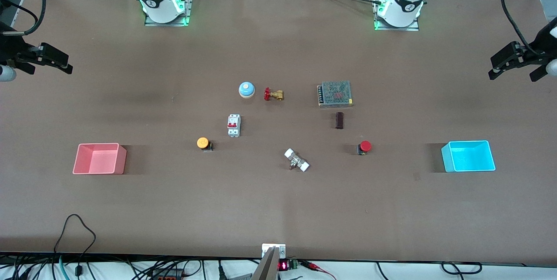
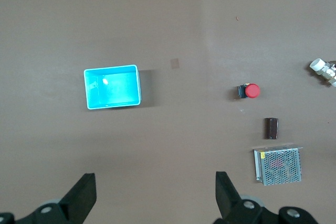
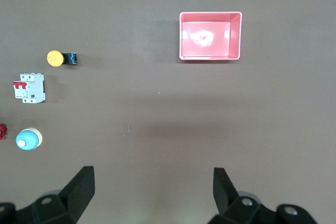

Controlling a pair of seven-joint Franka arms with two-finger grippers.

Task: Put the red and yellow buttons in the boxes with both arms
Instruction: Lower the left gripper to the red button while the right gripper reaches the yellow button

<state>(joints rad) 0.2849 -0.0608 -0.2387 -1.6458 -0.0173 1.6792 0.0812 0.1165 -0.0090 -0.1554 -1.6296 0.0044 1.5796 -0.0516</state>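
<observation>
Nothing was done yet: the red button and yellow button sat on the table, the pink box and cyan box held nothing, and the left gripper and right gripper waited up high at the table's ends with fingers open

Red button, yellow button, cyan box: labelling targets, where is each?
Red button (image 1: 365, 145), front view, on its cap.
Yellow button (image 1: 202, 142), front view, on its cap.
Cyan box (image 1: 488, 155), front view, on its side wall.

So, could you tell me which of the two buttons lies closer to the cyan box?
The red button: it lies toward the cyan box, at the left arm's end; the yellow button sits toward the pink box.
</observation>
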